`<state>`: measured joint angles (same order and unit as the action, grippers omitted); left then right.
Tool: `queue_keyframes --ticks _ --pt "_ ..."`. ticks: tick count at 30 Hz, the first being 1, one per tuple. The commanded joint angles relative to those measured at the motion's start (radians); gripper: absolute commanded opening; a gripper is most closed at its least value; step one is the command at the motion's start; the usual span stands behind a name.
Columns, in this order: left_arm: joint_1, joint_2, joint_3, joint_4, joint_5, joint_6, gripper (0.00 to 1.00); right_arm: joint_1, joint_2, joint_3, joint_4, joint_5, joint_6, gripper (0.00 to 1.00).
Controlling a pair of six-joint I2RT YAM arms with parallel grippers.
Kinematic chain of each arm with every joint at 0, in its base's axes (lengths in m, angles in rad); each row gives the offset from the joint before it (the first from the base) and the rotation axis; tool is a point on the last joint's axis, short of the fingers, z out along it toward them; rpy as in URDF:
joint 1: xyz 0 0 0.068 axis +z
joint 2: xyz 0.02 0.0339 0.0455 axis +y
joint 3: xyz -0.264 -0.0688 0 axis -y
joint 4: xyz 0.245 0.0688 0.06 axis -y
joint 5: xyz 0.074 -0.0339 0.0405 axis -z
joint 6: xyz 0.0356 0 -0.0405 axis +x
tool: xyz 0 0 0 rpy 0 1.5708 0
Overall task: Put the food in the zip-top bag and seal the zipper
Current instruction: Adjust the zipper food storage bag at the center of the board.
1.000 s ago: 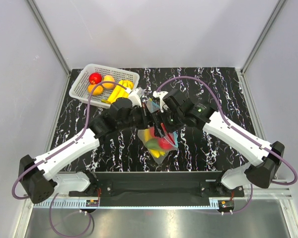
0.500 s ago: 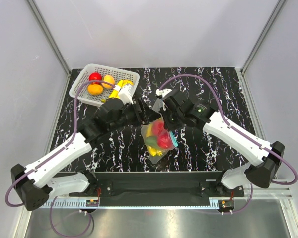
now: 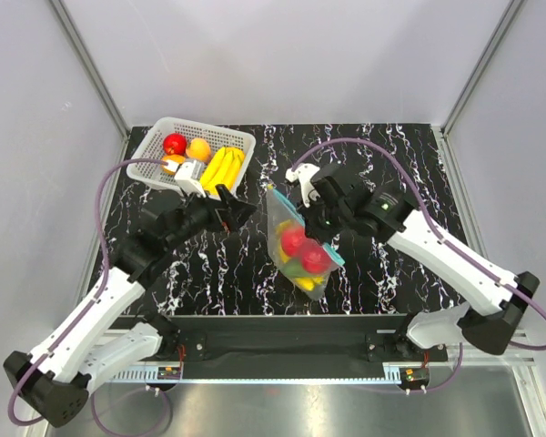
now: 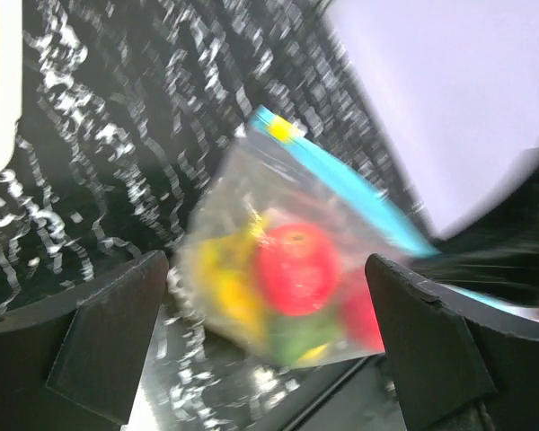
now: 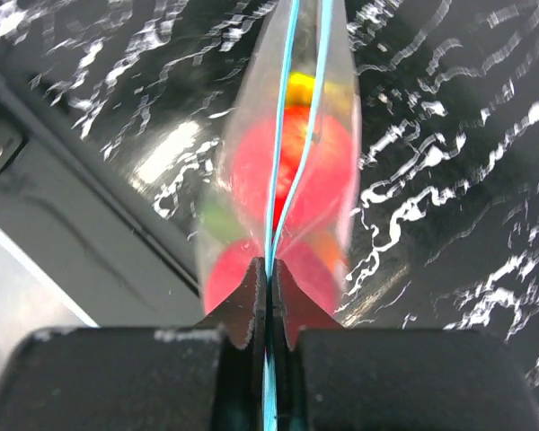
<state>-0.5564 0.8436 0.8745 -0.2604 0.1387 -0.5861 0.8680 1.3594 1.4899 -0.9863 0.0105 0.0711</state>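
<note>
The clear zip-top bag (image 3: 300, 248) hangs over the middle of the table, holding food: red apples (image 3: 294, 240) and yellow and green pieces. Its blue zipper (image 3: 287, 209) runs diagonally along the upper edge. My right gripper (image 3: 317, 232) is shut on the zipper (image 5: 292, 135); in the right wrist view its two blue strips stand slightly apart ahead of the jaws. My left gripper (image 3: 244, 211) is open and empty, to the left of the bag and apart from it. The left wrist view shows the bag (image 4: 287, 269) beyond my open left gripper (image 4: 269, 346).
A white lattice basket (image 3: 150, 146) at the back left holds a red apple (image 3: 174, 143), two orange fruits (image 3: 198, 148) and yellow bananas (image 3: 220, 167). The black marbled table (image 3: 400, 173) ends in a dark rail at the near edge.
My left gripper opened, let go of the bag and drew back to the left. My right gripper shut on the zipper and shifted right, and the bag now hangs from it alone.
</note>
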Motion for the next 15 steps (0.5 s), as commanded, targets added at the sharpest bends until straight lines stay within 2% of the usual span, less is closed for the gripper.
queue_keyframes --ticks 1,5,8,12,13,15 --pt "0.024 0.032 -0.012 0.104 0.085 0.129 0.99 0.006 -0.100 0.004 0.020 -0.144 -0.168 0.00" --pt "0.026 0.012 -0.064 0.173 0.090 0.241 0.99 0.006 -0.195 -0.040 0.064 -0.151 -0.234 0.00" --pt "0.024 -0.041 -0.130 0.257 0.123 0.258 0.99 0.006 -0.246 -0.074 0.083 -0.191 -0.263 0.00" --pt "0.026 -0.097 -0.328 0.473 0.209 0.299 0.99 0.005 -0.267 -0.095 0.066 -0.231 -0.281 0.00" --pt "0.026 -0.097 -0.353 0.562 0.231 0.299 0.99 0.006 -0.272 -0.103 0.061 -0.236 -0.284 0.00" --pt "0.026 -0.063 -0.387 0.628 0.275 0.307 0.99 0.006 -0.279 -0.114 0.057 -0.234 -0.283 0.00"
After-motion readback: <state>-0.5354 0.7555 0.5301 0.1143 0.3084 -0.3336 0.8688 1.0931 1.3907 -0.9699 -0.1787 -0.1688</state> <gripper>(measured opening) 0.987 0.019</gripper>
